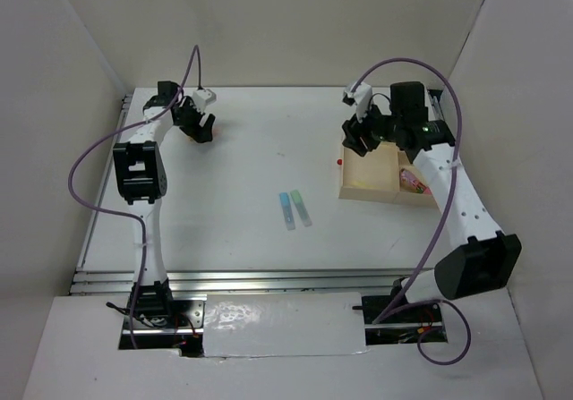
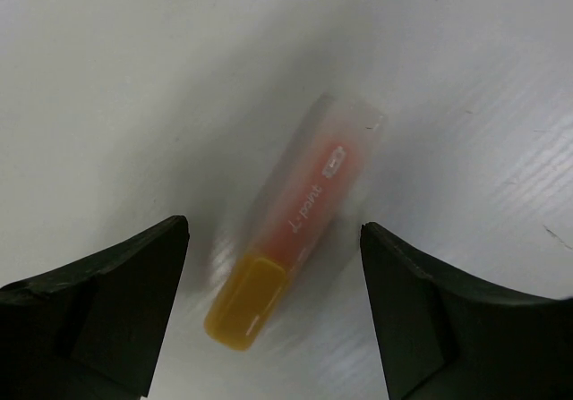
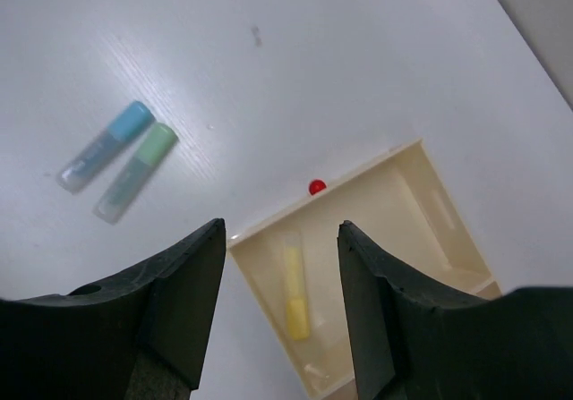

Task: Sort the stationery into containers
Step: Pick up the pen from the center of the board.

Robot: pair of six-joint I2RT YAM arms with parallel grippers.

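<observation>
An orange stick [image 2: 300, 221] with a yellow-orange cap lies flat on the white table between the fingers of my open left gripper [image 2: 275, 232], which hovers over it at the far left [image 1: 204, 127]. My right gripper [image 3: 280, 230] is open and empty above the pale wooden tray [image 3: 385, 212], far right [image 1: 358, 136]. A yellow stick [image 3: 295, 288] lies in the tray's large compartment. A pink-red stick [image 1: 412, 181] lies in a smaller compartment. The light blue stick [image 1: 286, 208] and the light green stick [image 1: 302, 207] lie side by side mid-table. The blue-and-white stick is out of view.
A tiny red dot [image 3: 317, 187] sits on the table against the tray's far-left rim. White walls close in the table on the left, back and right. The right arm reaches over the tray's right side.
</observation>
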